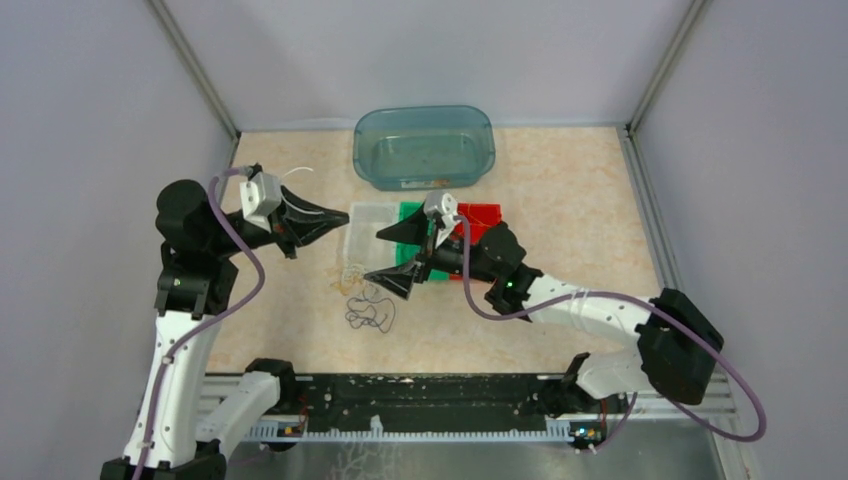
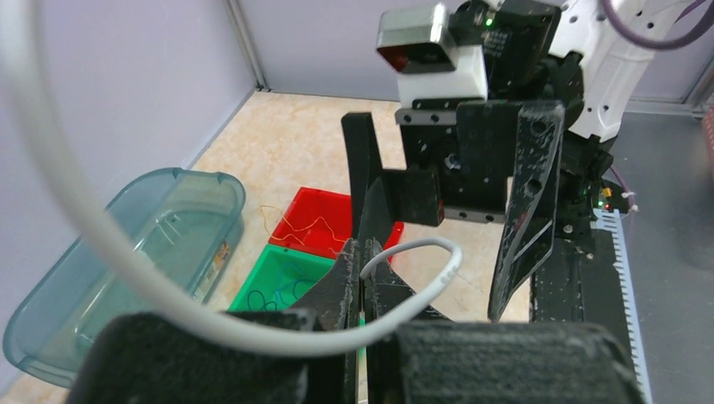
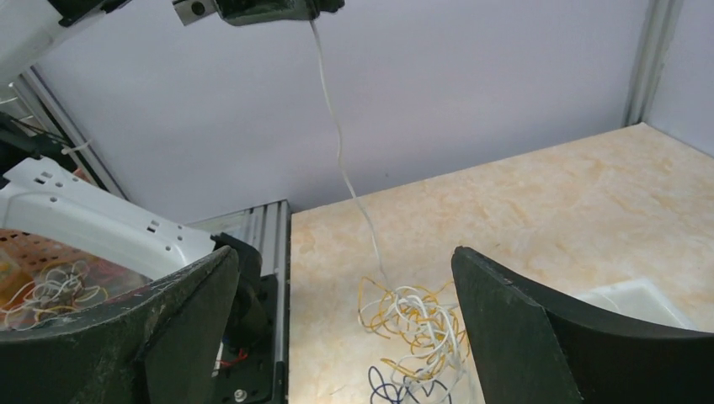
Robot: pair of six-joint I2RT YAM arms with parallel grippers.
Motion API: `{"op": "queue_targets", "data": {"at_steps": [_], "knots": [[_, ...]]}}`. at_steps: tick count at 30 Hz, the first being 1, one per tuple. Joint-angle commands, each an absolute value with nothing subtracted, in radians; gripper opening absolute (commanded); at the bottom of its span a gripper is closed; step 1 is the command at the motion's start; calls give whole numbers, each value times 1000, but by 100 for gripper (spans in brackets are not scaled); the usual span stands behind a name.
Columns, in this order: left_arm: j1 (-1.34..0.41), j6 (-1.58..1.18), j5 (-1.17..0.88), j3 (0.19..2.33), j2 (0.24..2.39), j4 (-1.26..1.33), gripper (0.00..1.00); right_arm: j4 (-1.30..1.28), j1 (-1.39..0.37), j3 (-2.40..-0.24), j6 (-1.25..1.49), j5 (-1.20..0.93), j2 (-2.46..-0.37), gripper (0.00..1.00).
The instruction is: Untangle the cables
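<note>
Your left gripper point(image 1: 343, 213) pinched the thin white wire point(image 3: 340, 160), your right gripper point(image 1: 374, 256) gaped empty over the yellow-orange, white and blue wire tangle point(image 3: 417, 324); you needed a slow, steady lift.

Two arms: left arm point(image 1: 178, 345), right arm point(image 1: 585, 308). Two claws: left claw point(image 1: 343, 213), right claw point(image 1: 388, 257). One teal tub point(image 1: 424, 113). Three small trays: one clear tray point(image 1: 368, 232), one green tray point(image 1: 409, 211), one red tray point(image 1: 483, 214). One heap of cables point(image 1: 368, 308) on the table point(image 1: 580, 200), strands too knotted to count. Three colours in the heap: white, yellow-orange, dark blue. One white cable point(image 3: 337, 143) running clear of it.
</note>
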State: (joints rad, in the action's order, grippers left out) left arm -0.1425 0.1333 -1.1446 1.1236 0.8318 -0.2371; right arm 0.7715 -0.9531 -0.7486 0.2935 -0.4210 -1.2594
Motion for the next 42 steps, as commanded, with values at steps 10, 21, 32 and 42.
{"op": "queue_targets", "data": {"at_steps": [10, 21, 32, 42], "knots": [[-149, -4, -1129, 1187, 828, -147, 0, 1024, -998, -981, 384, -540, -1595, 53], [-149, -27, -1104, 1264, 847, -105, 0, 1016, -1057, -915, 340, -495, -1645, 45], [-149, -60, -1079, 1368, 873, -56, 0, 1045, -1062, -877, 348, -448, -1780, 44], [-149, 17, -927, 1535, 915, 31, 0, 1102, -1062, -778, 351, -356, -1841, 44]]}}
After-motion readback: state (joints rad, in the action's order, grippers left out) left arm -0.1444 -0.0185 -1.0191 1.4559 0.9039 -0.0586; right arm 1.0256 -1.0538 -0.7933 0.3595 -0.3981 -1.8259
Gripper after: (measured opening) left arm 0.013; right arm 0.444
